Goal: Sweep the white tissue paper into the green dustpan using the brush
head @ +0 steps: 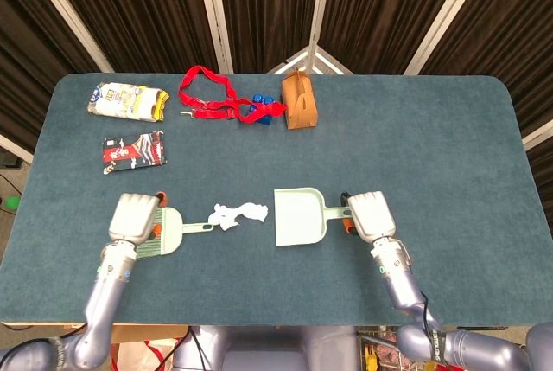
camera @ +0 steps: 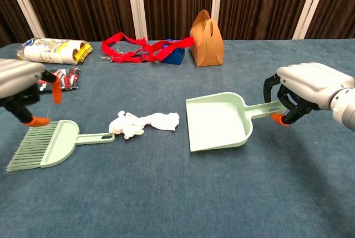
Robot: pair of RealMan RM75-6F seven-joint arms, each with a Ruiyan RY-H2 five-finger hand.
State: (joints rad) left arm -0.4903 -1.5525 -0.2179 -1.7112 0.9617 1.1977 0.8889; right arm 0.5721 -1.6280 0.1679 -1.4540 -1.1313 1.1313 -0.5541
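Our right hand [camera: 302,91] grips the dustpan [camera: 219,122] handle, while our left hand [camera: 22,85], fingers spread, hovers over the brush [camera: 47,143], whose handle points right toward the tissue [camera: 144,122].

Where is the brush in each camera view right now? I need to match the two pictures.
Head view: the brush lies lower left, its bristle end under the left hand.
Chest view: the brush lies at the left edge, the left hand above its bristles.
Shared landmark: the white tissue lies just past the brush's handle tip in both.
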